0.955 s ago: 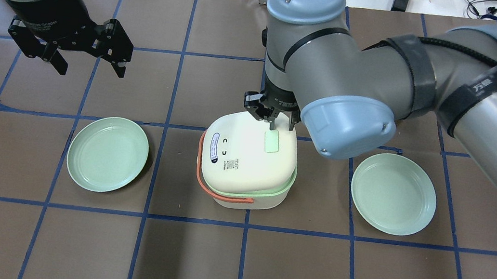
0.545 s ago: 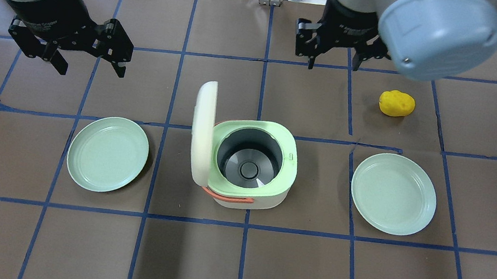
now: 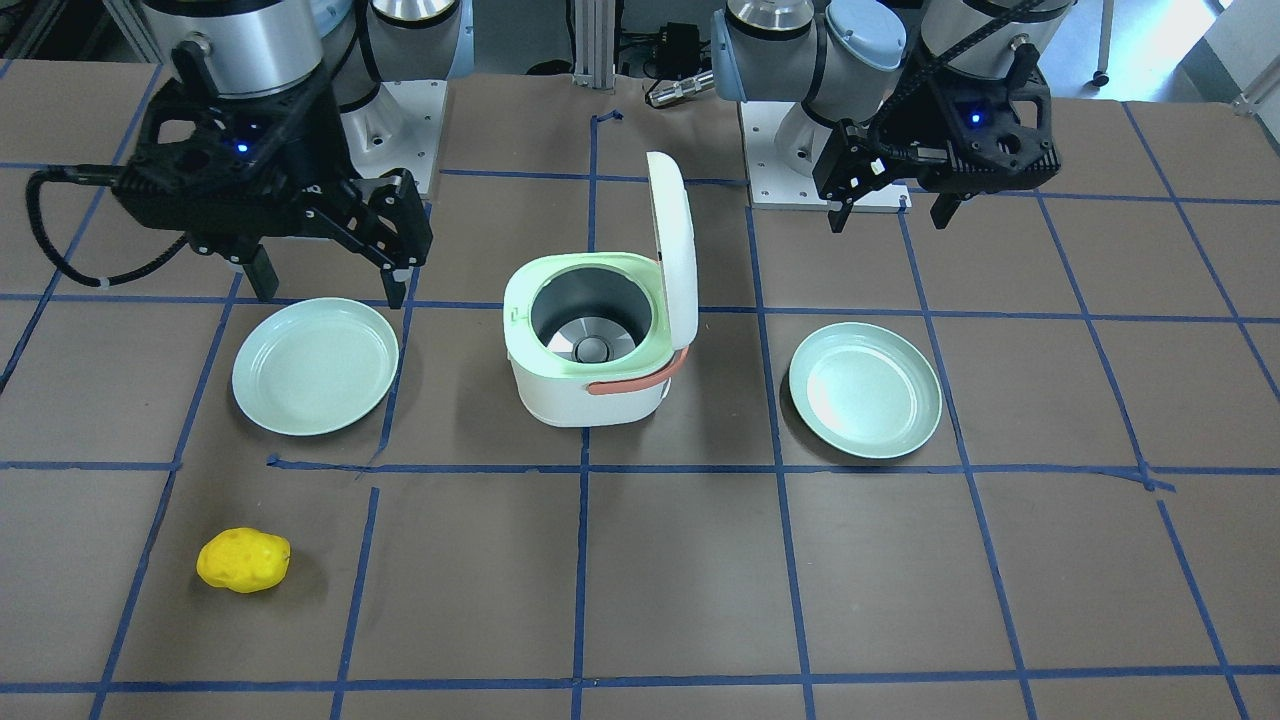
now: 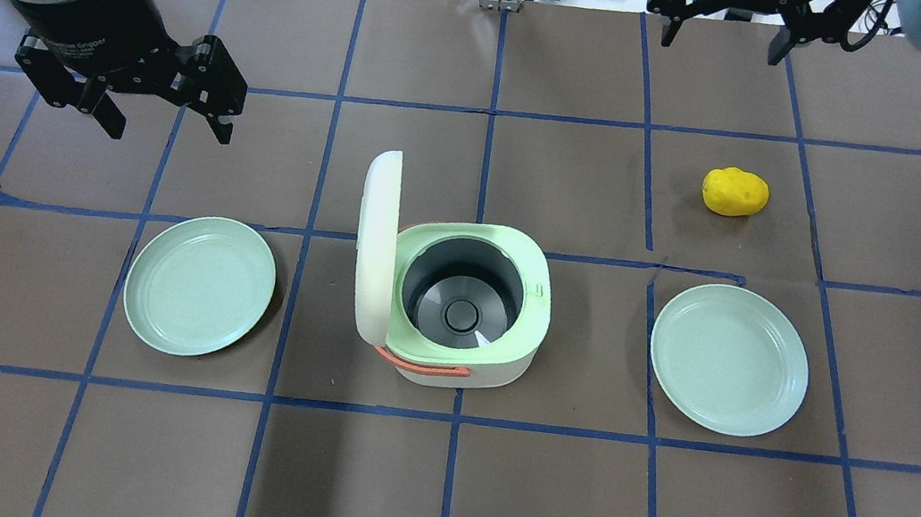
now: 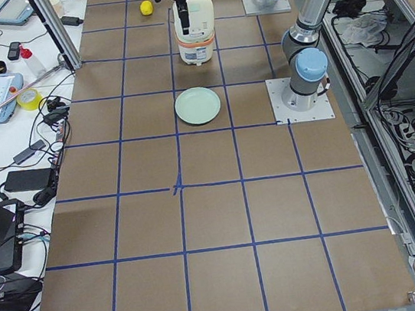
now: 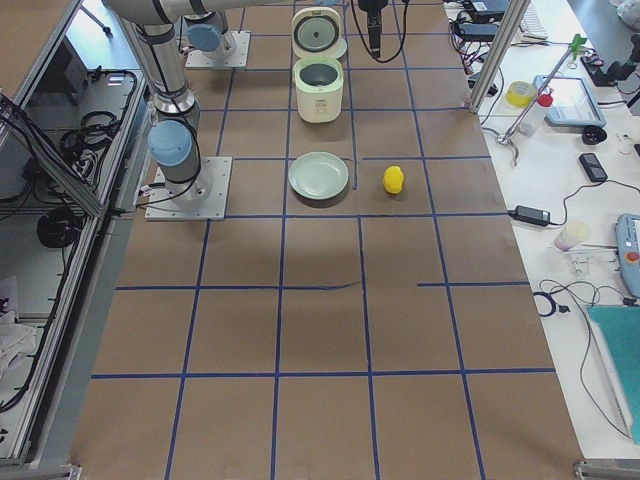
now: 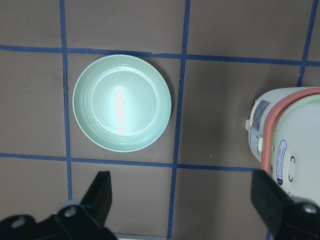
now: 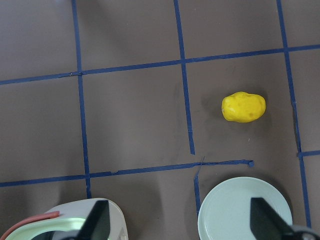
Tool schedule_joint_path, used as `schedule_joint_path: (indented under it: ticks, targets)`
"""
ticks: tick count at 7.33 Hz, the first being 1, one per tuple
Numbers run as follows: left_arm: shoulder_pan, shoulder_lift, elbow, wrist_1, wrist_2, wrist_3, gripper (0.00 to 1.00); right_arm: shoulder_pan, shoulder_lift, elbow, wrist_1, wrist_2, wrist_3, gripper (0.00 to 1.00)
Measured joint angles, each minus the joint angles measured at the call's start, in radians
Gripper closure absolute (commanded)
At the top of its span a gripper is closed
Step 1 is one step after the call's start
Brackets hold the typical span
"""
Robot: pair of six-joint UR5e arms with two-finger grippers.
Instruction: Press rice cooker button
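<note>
The white rice cooker (image 4: 490, 369) stands mid-table with its lid (image 4: 376, 247) swung upright on its left side, showing the dark inner pot (image 4: 463, 293). It also shows in the front view (image 3: 585, 395). The lid's button is turned away from view. My right gripper (image 4: 725, 43) is open and empty, raised far behind and to the right of the cooker; it also shows in the front view (image 3: 328, 292). My left gripper (image 4: 169, 129) is open and empty, hovering to the cooker's far left, and it also shows in the front view (image 3: 890, 220).
A green plate (image 4: 200, 285) lies left of the cooker and another plate (image 4: 728, 359) lies to its right. A yellow potato-like object (image 4: 736, 192) lies beyond the right plate. Cables and gear lie along the far table edge.
One second ago my right gripper was at the button on the closed lid. The lid has sprung open and the right arm has drawn up and away. The left arm has not moved.
</note>
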Motion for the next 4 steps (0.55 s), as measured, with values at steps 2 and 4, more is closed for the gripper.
schedule_joint_path:
  ticks: [2, 4]
  targets:
    - [0.0, 0.0, 0.0, 0.0, 0.0, 0.0, 0.0, -0.011, -0.009, 0.0, 0.018, 0.002, -0.001, 0.0]
    - [0.0, 0.0, 0.0, 0.0, 0.0, 0.0, 0.0, -0.011, -0.012, 0.002, 0.022, -0.002, 0.0, 0.0]
